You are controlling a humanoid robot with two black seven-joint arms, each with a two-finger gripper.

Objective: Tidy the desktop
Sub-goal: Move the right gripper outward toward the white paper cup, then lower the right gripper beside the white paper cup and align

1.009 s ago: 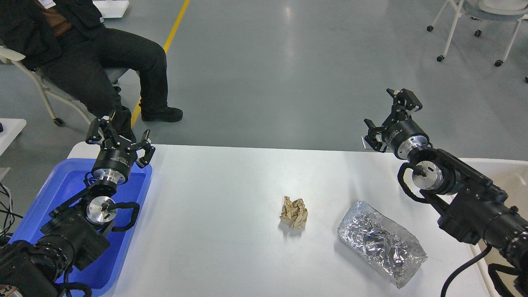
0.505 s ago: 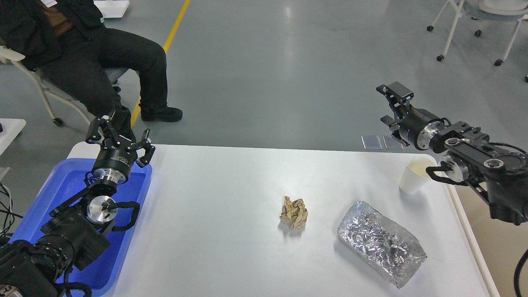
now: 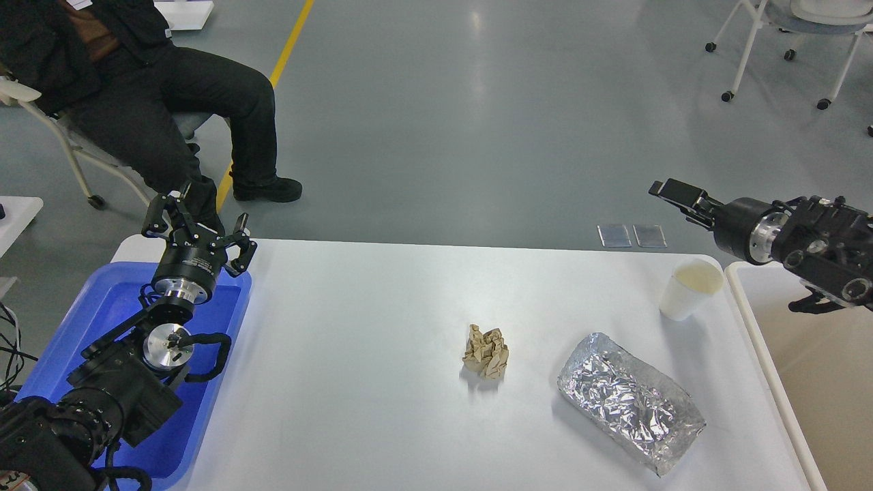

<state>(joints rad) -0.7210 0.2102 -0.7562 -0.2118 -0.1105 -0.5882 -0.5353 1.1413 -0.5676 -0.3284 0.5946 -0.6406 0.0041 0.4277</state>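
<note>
**Blue tray, white counter and beige bin, seen from the robot's head**

Blue plastic forms the tray point(image 3: 225, 382) at the far left, which lies on the left end of the counter point(image 3: 368, 382). The left arm enters from the lower left corner and extends over the tray; its left pincer point(image 3: 199, 224) sits above the tray's far edge, with its fingers spread wide and nothing between them.

Behind the tray, on the grey floor, a person point(image 3: 150, 88) in dark clothes sits on a chair, one shoe beside a yellow floor line point(image 3: 290, 44).

The counter, a large smooth white top with rounded corners, fills the middle of the view from the tray to the bin. Three objects rest on it. A crumpled wad of tan paper point(image 3: 486, 352) lies near the centre, well apart from the tray. To its right and nearer the viewer lies a crumpled silver foil packet point(image 3: 631, 402), close to the front right edge. Beyond the packet, near the far right corner, a white paper cup point(image 3: 689, 289) stands slightly tilted, its pale interior visible.

Two small clear rectangular plates point(image 3: 631, 235) lie on the floor just past the counter's far edge.

At the far right stands the beige bin point(image 3: 818, 382) with a white rim, just beside the counter. The right arm enters above it, roughly level, pointing left. The right pincer point(image 3: 678, 193) is seen edge-on beyond the cup and apart from it; its opening cannot be judged.
</note>
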